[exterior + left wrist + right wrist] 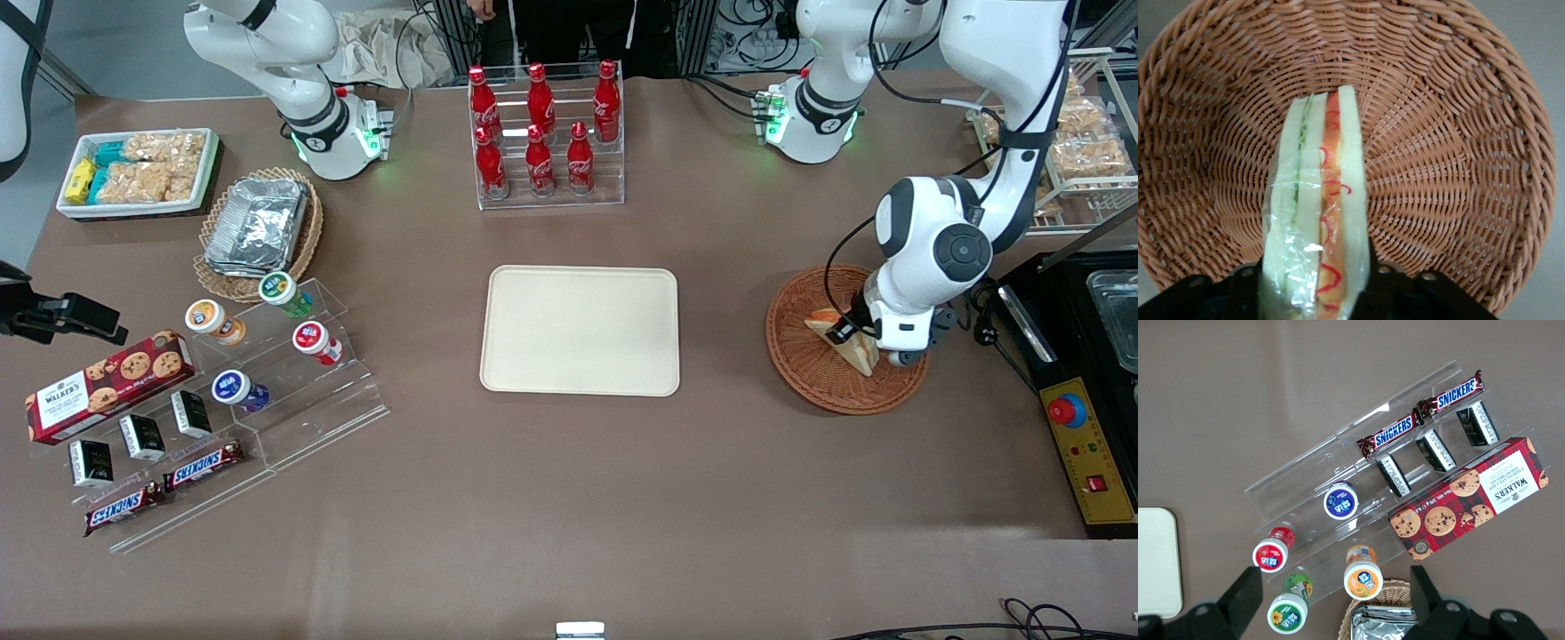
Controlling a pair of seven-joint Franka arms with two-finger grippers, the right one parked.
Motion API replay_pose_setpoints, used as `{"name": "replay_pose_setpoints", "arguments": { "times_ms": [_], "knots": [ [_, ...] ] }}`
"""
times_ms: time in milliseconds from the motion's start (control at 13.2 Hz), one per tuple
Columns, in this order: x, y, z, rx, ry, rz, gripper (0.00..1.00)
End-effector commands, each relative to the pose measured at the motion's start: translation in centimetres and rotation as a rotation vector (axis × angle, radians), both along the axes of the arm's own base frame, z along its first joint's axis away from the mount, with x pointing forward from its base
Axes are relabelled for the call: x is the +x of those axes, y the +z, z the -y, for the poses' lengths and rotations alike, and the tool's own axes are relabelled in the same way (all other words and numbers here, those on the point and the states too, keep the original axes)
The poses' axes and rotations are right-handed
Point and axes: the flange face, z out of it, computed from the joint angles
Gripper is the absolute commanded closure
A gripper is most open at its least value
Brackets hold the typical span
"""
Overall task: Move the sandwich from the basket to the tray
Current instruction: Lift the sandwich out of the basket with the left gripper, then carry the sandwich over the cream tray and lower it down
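The sandwich [851, 348] is a plastic-wrapped wedge of pale bread with orange-red and green layers, standing on edge in the reddish-brown wicker basket [805, 364] toward the working arm's end of the table. My left gripper [855, 342] is down in the basket, its black fingers pressed on either side of the sandwich [1317, 220]. In the left wrist view the sandwich fills the gap between the fingers, with the basket's weave [1451, 153] around it. The cream-beige tray [580, 330] lies bare at the table's middle, beside the basket.
A clear rack of red cola bottles [544, 133] stands farther from the front camera than the tray. A black machine with a red button [1076, 418] sits close beside the basket. Snack racks [222, 382], a tan foil basket [258, 227] and a white bin [138, 173] lie toward the parked arm's end.
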Motion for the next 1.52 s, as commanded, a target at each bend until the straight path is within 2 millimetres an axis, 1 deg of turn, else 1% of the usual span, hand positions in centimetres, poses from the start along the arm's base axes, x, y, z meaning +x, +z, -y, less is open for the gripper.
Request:
{"name": "replay_pose_setpoints", "arguments": {
  "times_ms": [0, 76, 228, 304, 456, 532, 608, 684, 759, 835, 987, 1063, 1139, 1215, 1291, 1367, 1443],
  "knots": [
    [0.8, 3.5, 0.2, 0.021, 0.007, 0.016, 1.0],
    [2.1, 5.7, 0.3, 0.027, 0.004, 0.003, 1.0],
    [5.2, 11.5, 2.4, 0.034, -0.03, -0.04, 1.0],
    [6.3, 14.5, 2.7, 0.035, -0.046, -0.039, 1.0],
    [8.0, 20.1, 4.4, 0.028, -0.134, -0.029, 1.0],
    [9.0, 22.5, 4.7, 0.02, -0.174, -0.023, 1.0],
    [9.5, 24.7, 5.4, 0.013, -0.231, -0.021, 1.0],
    [9.8, 26.1, 6.0, 0.004, -0.298, -0.026, 1.0],
    [9.8, 26.6, 7.2, -0.006, -0.374, -0.03, 1.0],
    [9.3, 26.6, 9.2, -0.011, -0.447, -0.033, 1.0],
    [8.5, 25.3, 13.9, -0.019, -0.532, -0.057, 1.0],
    [7.9, 23.8, 16.7, -0.022, -0.583, -0.085, 1.0],
    [7.4, 22.2, 19.1, -0.026, -0.623, -0.111, 1.0],
    [7.0, 20.1, 21.8, -0.048, -0.657, -0.142, 1.0],
    [6.9, 18.1, 23.5, -0.08, -0.669, -0.16, 1.0],
    [6.6, 16.0, 25.7, -0.085, -0.696, -0.167, 1.0],
    [6.1, 14.3, 27.9, -0.088, -0.718, -0.162, 1.0]
  ]
}}
